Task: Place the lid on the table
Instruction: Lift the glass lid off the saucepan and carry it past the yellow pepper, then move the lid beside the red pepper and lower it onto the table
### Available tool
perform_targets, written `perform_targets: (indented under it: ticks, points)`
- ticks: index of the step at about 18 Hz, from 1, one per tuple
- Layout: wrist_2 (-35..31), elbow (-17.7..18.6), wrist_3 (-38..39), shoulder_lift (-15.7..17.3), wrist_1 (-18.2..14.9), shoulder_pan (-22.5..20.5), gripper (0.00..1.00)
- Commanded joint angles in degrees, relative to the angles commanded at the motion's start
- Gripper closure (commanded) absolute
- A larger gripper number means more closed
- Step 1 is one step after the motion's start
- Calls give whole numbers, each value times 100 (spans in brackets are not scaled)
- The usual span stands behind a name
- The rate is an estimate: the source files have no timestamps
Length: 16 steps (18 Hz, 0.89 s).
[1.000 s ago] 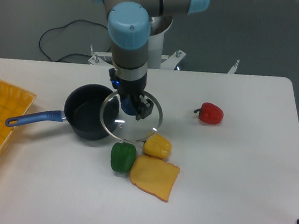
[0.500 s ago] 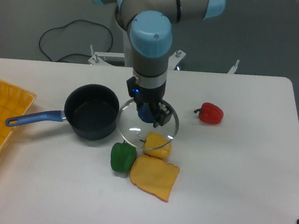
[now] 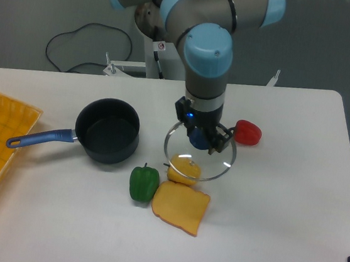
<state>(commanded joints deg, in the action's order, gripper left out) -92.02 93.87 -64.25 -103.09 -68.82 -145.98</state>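
One lid [image 3: 198,159] hangs directly under the pincer [image 3: 202,138], whose fingers appear closed on its dark central knob, though the knob itself is mostly hidden. It is held above the white bench [image 3: 280,206], partly over the yellow pepper [image 3: 184,169], to the right of the saucepan [image 3: 107,129].

The arm [image 3: 201,11] is built of grey metallic tubes with light blue caps on its joints. Its dark hand [image 3: 203,137] shows a small blue light, and a black cable [image 3: 78,38] trails behind the base.
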Motion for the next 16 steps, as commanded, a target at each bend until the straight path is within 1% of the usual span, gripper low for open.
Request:
perform_targets:
  ticks: [6,11,16]
  points:
    - [44,9,79,-176,0,-220,55]
    - [26,-53,53,-448,96,-361,55]
    - [26,-79,62,-685,167,-396,55]
